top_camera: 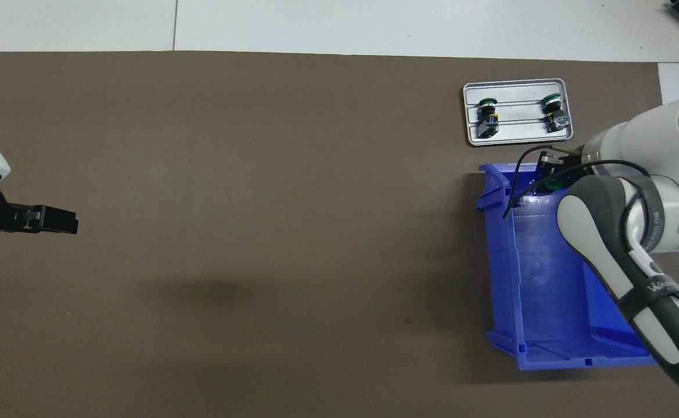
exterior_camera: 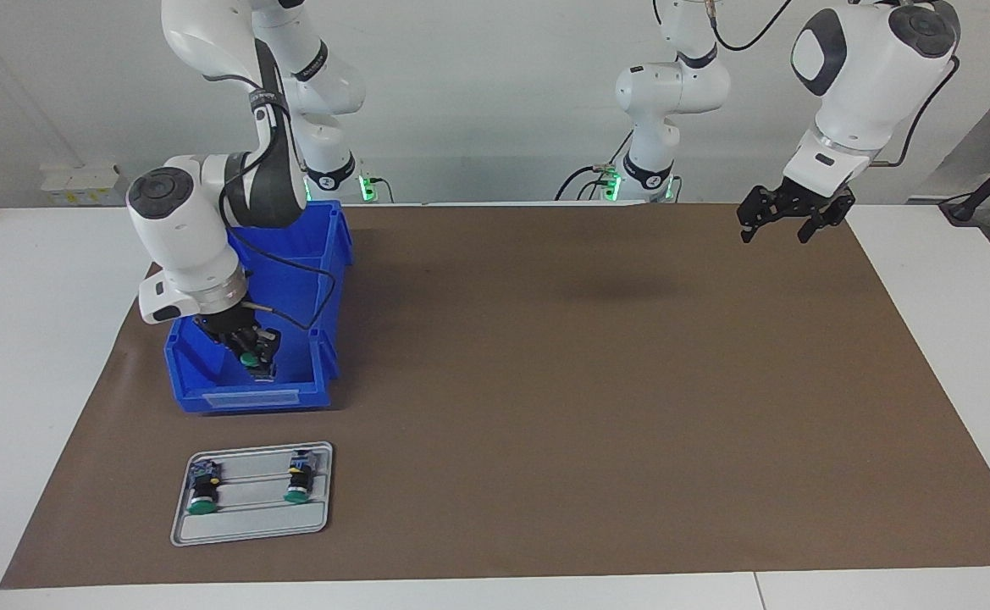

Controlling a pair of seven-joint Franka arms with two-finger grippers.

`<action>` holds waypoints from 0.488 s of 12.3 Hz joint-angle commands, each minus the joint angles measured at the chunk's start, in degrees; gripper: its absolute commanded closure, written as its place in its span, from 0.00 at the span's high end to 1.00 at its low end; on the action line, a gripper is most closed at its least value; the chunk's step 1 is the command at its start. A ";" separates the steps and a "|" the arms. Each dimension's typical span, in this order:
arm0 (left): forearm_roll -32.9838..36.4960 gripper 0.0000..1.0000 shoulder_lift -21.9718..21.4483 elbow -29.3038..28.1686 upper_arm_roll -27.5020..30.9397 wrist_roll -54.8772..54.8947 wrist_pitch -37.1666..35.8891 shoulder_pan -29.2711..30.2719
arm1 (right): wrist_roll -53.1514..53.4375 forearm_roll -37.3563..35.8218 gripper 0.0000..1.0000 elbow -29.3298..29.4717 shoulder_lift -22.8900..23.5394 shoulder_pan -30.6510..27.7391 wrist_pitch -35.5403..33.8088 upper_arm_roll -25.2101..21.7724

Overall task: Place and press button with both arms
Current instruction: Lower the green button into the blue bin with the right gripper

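Your right gripper [exterior_camera: 251,356] is closed on a green-capped button [exterior_camera: 248,360] and holds it over the end of the blue bin [exterior_camera: 325,254] farthest from the robots, just above the rim on the tray's side. Farther from the robots sits the grey metal tray [exterior_camera: 317,517], with two buttons [exterior_camera: 201,491] already lying in its grooves, green caps pointing away from the robots (one long groove looks free). So by my reading, two placements are done and the third is under way: the button is picked up but not yet set down. Your left gripper [exterior_camera: 787,222] waits with its fingers spread wide, holding nothing, over the brown mat [exterior_camera: 596,381] at the left arm's end of the table. The pressing step looks still to come.
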 commanded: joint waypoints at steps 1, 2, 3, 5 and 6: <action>-0.01 1.00 -1.36 -1.25 -0.03 0.50 0.15 0.29 | -4.77 1.36 0.00 -3.35 -0.40 -2.23 3.19 0.90; -0.01 1.00 -1.36 -1.25 -0.03 0.50 0.15 0.29 | -6.00 1.36 0.00 -4.06 -0.23 -2.93 4.42 0.90; -0.01 1.00 -1.36 -1.25 -0.03 0.50 0.15 0.29 | -6.19 1.36 0.00 -4.59 0.21 -2.94 5.56 0.90; -0.01 1.00 -1.36 -1.25 -0.03 0.50 0.15 0.29 | -6.19 1.36 0.00 -4.77 1.09 -2.94 6.71 0.90; -0.01 1.00 -1.36 -1.16 -0.03 0.50 0.15 0.29 | -6.54 1.27 0.00 -4.68 1.44 -2.85 7.07 0.98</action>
